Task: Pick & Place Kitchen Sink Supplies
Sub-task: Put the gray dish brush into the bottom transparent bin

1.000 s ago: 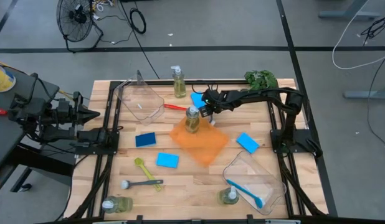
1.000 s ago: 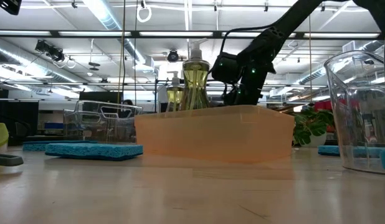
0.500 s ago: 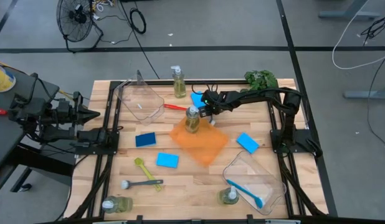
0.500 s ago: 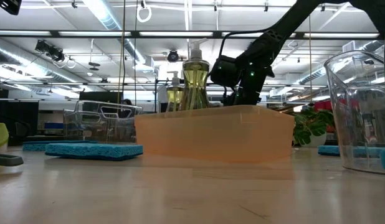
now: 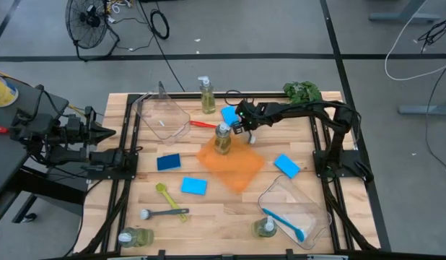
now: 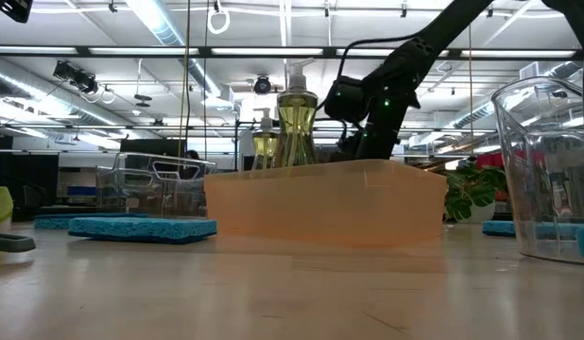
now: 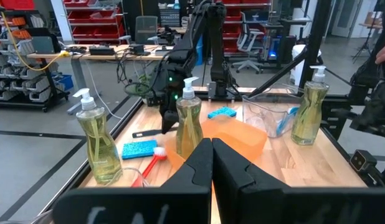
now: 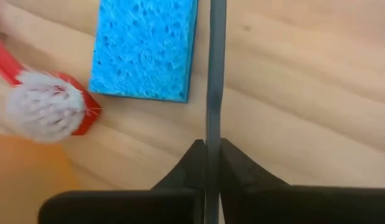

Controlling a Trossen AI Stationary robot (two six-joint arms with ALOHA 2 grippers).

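now, per label:
right gripper (image 8: 206, 163): fingers are pinching a thin dark handle (image 8: 215, 68) that is running straight ahead between the tips; which brush it belongs to cannot be told.
blue sponge (image 8: 149, 48): lying flat on the table (image 8: 304, 106), just beside the pinched handle, ahead of the fingertips.
red brush (image 8: 48, 104): white bristle head is lying beside the sponge, close to its corner.
soap bottle (image 5: 222, 139): standing upright in the orange bin (image 5: 234, 165), near the right gripper (image 5: 241, 126).
left gripper (image 7: 211, 163): fingers are pressing together, waiting off the table edge.
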